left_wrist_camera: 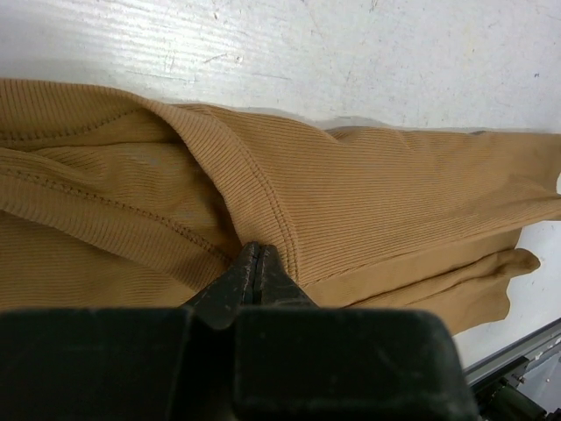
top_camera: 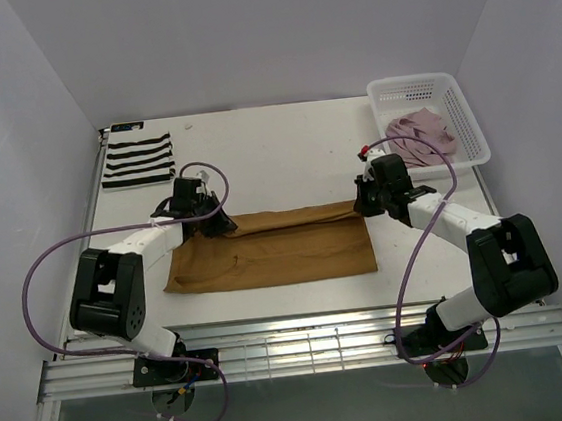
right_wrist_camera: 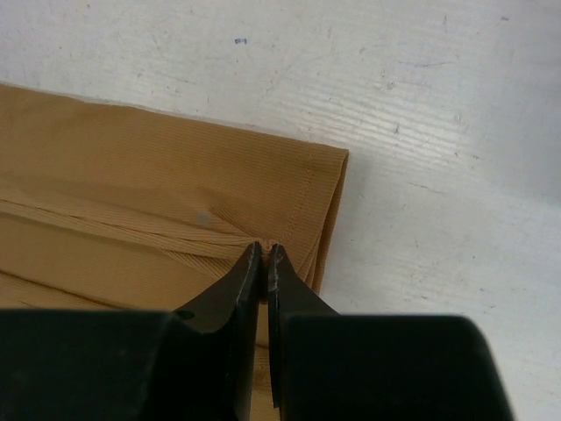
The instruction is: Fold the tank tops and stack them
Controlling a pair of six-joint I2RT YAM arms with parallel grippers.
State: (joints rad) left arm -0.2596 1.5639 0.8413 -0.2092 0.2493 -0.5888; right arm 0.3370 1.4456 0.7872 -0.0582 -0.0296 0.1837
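Observation:
The tan-brown tank top [top_camera: 275,249] lies spread across the middle of the table, folded lengthwise. My left gripper [top_camera: 201,217] is shut near its far edge, well in from the left corner, pinching a ribbed hem fold [left_wrist_camera: 256,247]. My right gripper [top_camera: 367,199] is shut on its far right corner, cloth puckered between the tips [right_wrist_camera: 266,247]. The tan top fills the left wrist view [left_wrist_camera: 377,202] and the left of the right wrist view [right_wrist_camera: 131,193]. The striped tank top [top_camera: 138,160] lies folded at the far left. The pink tank top [top_camera: 422,135] lies bunched in the basket.
A white mesh basket [top_camera: 461,101] stands at the far right corner. White walls close in the table on three sides. The metal rail [top_camera: 306,354] runs along the near edge by the arm bases.

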